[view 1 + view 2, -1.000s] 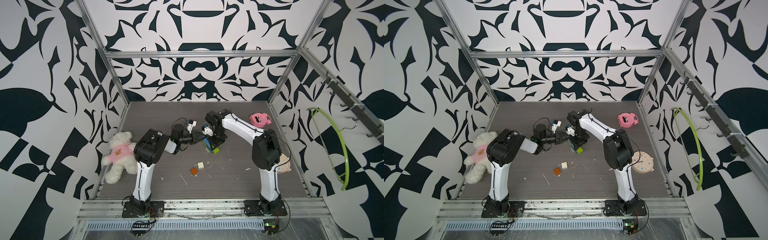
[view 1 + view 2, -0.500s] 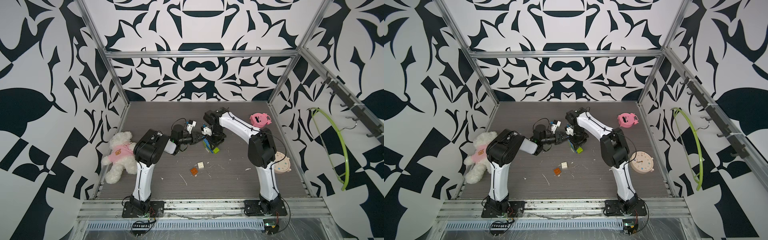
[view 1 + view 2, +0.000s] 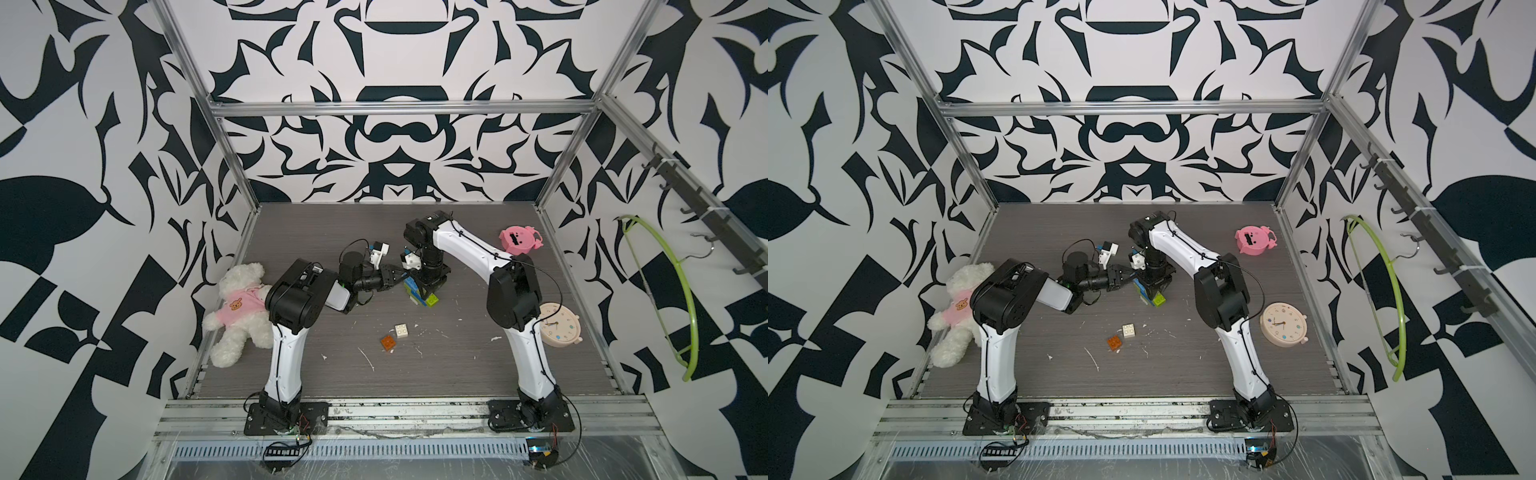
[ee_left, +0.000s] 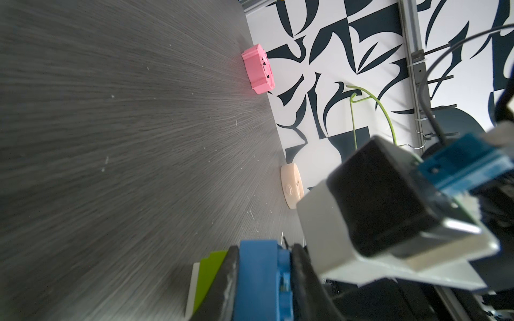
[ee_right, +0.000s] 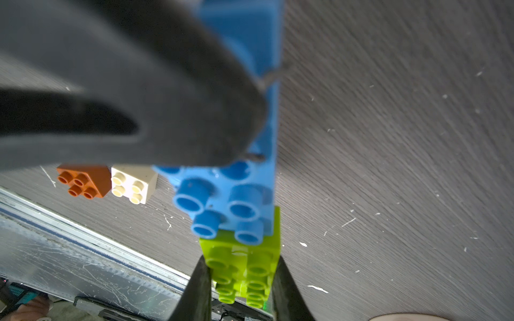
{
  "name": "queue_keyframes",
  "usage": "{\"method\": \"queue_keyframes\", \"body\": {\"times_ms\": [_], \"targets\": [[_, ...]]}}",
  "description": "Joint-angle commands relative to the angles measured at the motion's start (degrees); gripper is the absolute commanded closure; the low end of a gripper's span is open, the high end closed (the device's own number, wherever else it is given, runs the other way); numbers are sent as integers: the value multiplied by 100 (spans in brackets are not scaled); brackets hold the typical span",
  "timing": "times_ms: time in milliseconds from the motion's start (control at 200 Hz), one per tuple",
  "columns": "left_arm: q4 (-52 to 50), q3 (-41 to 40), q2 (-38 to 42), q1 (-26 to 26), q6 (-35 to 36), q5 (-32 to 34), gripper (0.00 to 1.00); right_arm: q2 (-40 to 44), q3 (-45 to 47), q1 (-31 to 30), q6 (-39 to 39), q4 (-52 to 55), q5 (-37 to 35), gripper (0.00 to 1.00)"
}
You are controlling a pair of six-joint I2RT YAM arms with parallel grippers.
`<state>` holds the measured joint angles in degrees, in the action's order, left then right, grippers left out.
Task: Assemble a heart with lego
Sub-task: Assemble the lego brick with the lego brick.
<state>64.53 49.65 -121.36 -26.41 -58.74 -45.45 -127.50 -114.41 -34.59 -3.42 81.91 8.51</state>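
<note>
1. Two grippers meet at the heart (image 3: 419,293), a half-built stepped cluster held up off the table (image 3: 457,365) between the arms.
2. The left gripper (image 4: 263,251) has its jaws drawn in narrow on the blue brick (image 4: 258,280), one finger on each side of it.
3. The right gripper (image 5: 242,280) pinches the lime green brick (image 5: 242,258) at the heart's other end, a finger on each flank.
4. The step in hand looks like seating the blue brick firmly against the bricks it joins.
5. To do this well, the right gripper should brace the heart like an anvil. The left should press straight along the studs, because a sideways or twisting push would likely lever the joint open.
6. Whether the studs are fully home cannot be told. A black left finger (image 5: 139,111) hides part of the blue brick in the right wrist view.
7. Two loose pieces, the white brick (image 3: 401,330) and the orange brick (image 3: 388,343), lie almost touching each other. They sit near the heart on its arm-base side and are probably the next to be fitted.
</note>
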Motion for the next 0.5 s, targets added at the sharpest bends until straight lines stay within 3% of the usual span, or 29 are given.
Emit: {"method": "queue_keyframes", "body": {"times_ms": [0, 495], "targets": [[-933, -316, -409, 98, 424, 230, 72, -406, 105, -7, -18, -369, -216, 100], [-1788, -317, -285, 75, 884, 433, 62, -919, -800, -7, -578, 159, 25, 100]]}}
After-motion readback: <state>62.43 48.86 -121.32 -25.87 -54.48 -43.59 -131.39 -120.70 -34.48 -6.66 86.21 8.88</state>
